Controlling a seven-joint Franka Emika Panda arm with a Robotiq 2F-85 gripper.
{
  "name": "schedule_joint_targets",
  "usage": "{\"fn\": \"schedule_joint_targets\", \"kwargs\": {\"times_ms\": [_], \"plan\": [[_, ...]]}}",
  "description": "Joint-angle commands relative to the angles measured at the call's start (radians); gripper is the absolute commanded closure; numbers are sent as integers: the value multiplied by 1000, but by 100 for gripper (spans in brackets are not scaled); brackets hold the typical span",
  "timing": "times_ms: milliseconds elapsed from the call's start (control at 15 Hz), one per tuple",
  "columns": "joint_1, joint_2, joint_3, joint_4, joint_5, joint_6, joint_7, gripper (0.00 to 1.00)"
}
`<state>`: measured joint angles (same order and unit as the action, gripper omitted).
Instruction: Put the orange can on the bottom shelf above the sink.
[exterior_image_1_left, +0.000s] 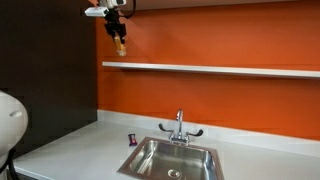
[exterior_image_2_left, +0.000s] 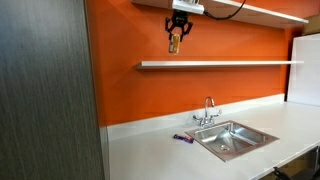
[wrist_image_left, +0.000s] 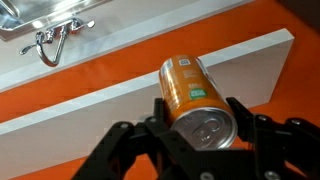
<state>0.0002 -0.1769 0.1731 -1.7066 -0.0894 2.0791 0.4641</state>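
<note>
My gripper (exterior_image_1_left: 119, 38) is shut on the orange can (exterior_image_1_left: 120, 44) and holds it high in the air, above the left end of the bottom shelf (exterior_image_1_left: 220, 69). In the other exterior view the gripper (exterior_image_2_left: 176, 38) holds the can (exterior_image_2_left: 174, 42) above the shelf (exterior_image_2_left: 220, 64). In the wrist view the orange can (wrist_image_left: 190, 95) with its silvery top sits between the black fingers (wrist_image_left: 198, 125), and the white shelf (wrist_image_left: 150, 95) lies below it. The steel sink (exterior_image_1_left: 172, 160) with its chrome faucet (exterior_image_1_left: 179, 127) lies far below; it also shows in the wrist view (wrist_image_left: 45, 12).
A small dark red-purple object (exterior_image_1_left: 132, 138) lies on the white counter (exterior_image_1_left: 70, 150) left of the sink, also seen in the other exterior view (exterior_image_2_left: 183, 138). A second shelf (exterior_image_2_left: 250, 9) runs higher on the orange wall. A dark panel (exterior_image_2_left: 45, 90) stands at the left.
</note>
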Motion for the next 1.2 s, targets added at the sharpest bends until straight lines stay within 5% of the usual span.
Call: {"fn": "schedule_joint_targets", "kwargs": {"times_ms": [0,1133], "plan": [[9,108,-15,157,-33,-72,29,61],[105,402,-103,543,-46,-262,49,61]]}}
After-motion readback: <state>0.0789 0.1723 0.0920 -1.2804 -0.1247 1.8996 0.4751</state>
